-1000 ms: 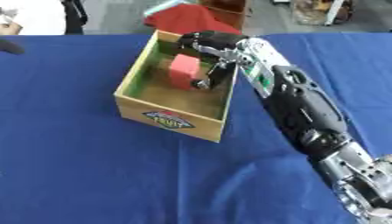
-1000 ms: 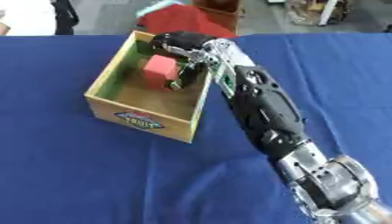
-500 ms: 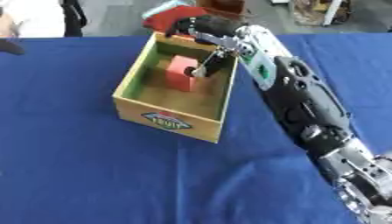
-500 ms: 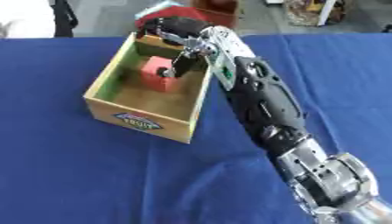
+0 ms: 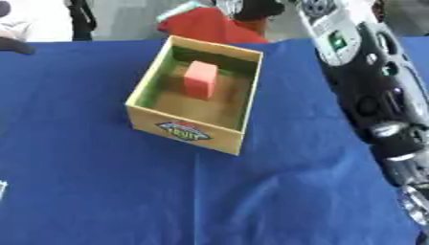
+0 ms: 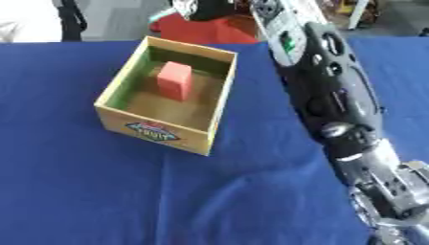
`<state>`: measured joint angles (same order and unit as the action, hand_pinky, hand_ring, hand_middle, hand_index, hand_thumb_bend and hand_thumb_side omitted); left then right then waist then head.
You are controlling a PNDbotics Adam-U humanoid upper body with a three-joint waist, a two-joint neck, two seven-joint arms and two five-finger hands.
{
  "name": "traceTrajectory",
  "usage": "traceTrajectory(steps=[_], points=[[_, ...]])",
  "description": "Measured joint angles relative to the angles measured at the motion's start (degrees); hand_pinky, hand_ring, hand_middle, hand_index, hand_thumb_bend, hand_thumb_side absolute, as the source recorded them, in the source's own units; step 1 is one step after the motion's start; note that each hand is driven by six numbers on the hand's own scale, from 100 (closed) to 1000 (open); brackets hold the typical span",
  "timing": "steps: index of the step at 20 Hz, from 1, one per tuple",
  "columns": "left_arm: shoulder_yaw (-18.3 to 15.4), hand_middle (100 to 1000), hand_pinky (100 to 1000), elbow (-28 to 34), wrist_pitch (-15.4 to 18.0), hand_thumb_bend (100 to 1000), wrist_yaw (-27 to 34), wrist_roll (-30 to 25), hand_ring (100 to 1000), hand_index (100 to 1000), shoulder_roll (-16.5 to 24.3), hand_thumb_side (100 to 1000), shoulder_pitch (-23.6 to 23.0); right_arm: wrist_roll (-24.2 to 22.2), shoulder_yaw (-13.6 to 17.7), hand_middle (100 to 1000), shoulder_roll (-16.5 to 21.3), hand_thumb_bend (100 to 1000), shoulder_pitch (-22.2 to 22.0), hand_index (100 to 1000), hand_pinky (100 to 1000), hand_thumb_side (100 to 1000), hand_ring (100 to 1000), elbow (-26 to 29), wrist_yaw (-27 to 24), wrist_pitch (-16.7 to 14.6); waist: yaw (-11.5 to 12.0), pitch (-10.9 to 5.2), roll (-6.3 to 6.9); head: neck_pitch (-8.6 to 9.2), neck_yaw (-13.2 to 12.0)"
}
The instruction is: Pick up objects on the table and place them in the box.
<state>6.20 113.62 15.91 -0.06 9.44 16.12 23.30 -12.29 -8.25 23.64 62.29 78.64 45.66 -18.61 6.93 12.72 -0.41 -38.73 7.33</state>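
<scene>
The pink block (image 5: pixel 200 79) is seen standing inside the box (image 5: pixel 186 132), toward its 12 o'clock wall. It is judged light, rigid, best taken across flat sides. The right hand (image 5: pixel 251 6) is raised high above the box; its fingers cannot be told.

Camera layout: stereo head pair, looking down and forward at the table.

Both eyes sit close above the blue table (image 5: pixel 100 191). They share the box (image 5: pixel 188 131) and right arm (image 6: pixel 335 95); the right eye view is shifted slightly sideways.
</scene>
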Motion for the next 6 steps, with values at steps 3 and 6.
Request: traceTrajectory(steps=[3, 6], points=[[-0.05, 798, 558, 0.00, 0.14, 100, -0.07, 0.34, 793, 849, 0.03, 873, -0.04, 1.35, 0.17, 797, 3.30, 100, -1.98, 844, 733, 498, 787, 5.20, -2.99, 2.24, -0.23, -0.05, -0.01, -0.29, -0.48], [-0.32, 797, 559, 0.00, 0.28, 100, -0.25, 0.91, 792, 849, 0.32, 872, -0.10, 3.40, 1.02, 791, 6.91, 100, -4.74, 841, 707, 553, 780, 9.86, -6.27, 4.65, -0.33, -0.05, -0.01, -0.46, -1.08]])
